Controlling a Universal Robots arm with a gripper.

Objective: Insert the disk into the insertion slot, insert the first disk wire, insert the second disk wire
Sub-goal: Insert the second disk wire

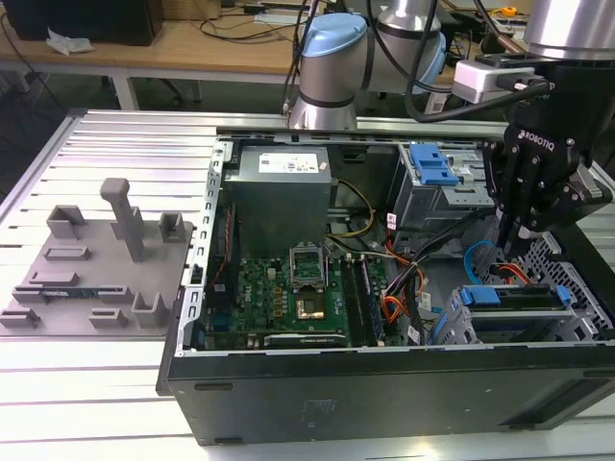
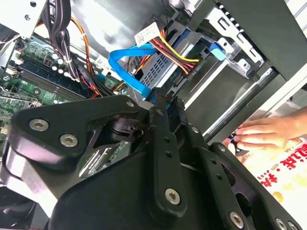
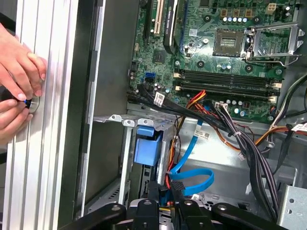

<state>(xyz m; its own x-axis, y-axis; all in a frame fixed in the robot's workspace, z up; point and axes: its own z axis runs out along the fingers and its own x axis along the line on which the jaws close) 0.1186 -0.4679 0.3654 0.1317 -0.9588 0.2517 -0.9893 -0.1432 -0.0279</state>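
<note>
Ribbed aluminium worktop [image 1: 115, 144], open PC case. Disk [image 1: 509, 298] sitting in insertion slot [image 1: 567, 322]; end effector [image 1: 519, 233] hovering at second disk wire [image 2: 125, 64], fingers nearly closed, not yet pinching its plug.

A robotics lab or workshop. An open computer case [image 1: 384, 365] lies on a ribbed aluminium table [image 1: 106, 154]. Behind it stand wooden benches [image 1: 173, 48] strewn with cables.
</note>
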